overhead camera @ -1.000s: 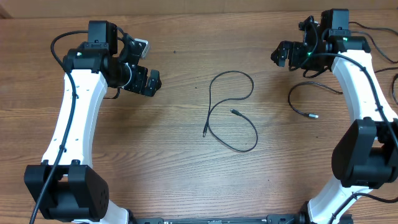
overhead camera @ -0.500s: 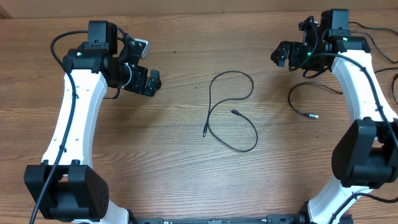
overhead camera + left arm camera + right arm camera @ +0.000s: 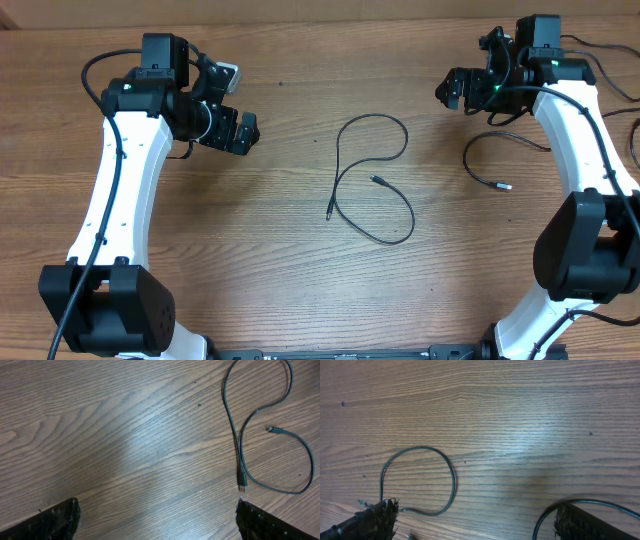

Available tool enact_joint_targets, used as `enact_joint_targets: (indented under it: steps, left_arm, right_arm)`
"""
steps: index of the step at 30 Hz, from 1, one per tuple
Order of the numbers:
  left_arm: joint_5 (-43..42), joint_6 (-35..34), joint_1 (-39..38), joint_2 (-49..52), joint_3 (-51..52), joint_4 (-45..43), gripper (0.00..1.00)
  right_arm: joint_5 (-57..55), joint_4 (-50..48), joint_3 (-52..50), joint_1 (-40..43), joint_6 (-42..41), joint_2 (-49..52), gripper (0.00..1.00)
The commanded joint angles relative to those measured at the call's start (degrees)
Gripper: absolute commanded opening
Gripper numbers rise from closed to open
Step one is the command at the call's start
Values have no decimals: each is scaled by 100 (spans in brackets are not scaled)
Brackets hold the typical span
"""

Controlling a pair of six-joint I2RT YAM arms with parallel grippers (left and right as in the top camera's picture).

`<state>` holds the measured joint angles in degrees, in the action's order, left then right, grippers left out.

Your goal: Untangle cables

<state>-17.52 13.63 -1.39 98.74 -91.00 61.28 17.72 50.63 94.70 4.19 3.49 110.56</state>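
Observation:
One thin black cable [image 3: 372, 176] lies in loose loops at the table's middle, both plug ends near its centre; it also shows in the left wrist view [image 3: 250, 435] and the right wrist view [image 3: 420, 480]. A second thin black cable [image 3: 490, 160] curves at the right, below my right gripper, with a plug end [image 3: 505, 185]; part of it shows in the right wrist view [image 3: 590, 505]. The two cables lie apart. My left gripper [image 3: 240, 130] is open and empty, left of the middle cable. My right gripper [image 3: 455, 90] is open and empty, above the table at the upper right.
The wooden table [image 3: 280, 250] fills the views. Thicker black robot wiring [image 3: 600, 60] runs at the far right edge behind the right arm. The arm bases stand at the front left [image 3: 100, 310] and front right [image 3: 580, 260].

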Motion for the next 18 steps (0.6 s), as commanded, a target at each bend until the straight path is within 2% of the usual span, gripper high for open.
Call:
enact_joint_targets:
  steps: [1, 6, 18]
  left_arm:
    - [11, -37, -13, -136, -22, -4, 100]
    - [11, -37, -13, -136, -22, -4, 100]
    - [11, -37, -13, -136, -22, -4, 100]
  right_arm:
    - [-13, 7, -50, -22, 308, 4, 100]
    - [-15, 4, -50, -109, 608, 4, 100]
    - [-105, -76, -50, -160, 605, 4, 100]
